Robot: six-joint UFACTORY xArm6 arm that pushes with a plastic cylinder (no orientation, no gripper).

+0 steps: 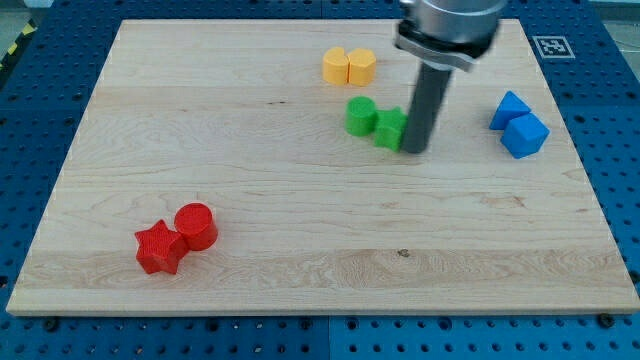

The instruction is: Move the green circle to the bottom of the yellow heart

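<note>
The arm came down from the view's top edge, its grey housing (447,25) cut off by the frame, and the dark rod (428,105) stood upright over the wooden board (300,220). My tip (414,151) rested on the board, touching the right side of a second green block (391,129), a star. The rod carried no jaws to spread or press. The green circle (361,115) lay just left of that block, touching it, and below the yellow heart (335,66), which sat against a yellow hexagon-like block (362,67). Two blue blocks (519,125) lay well to the right; a red star (158,248) and red cylinder (196,225) at lower left.
</note>
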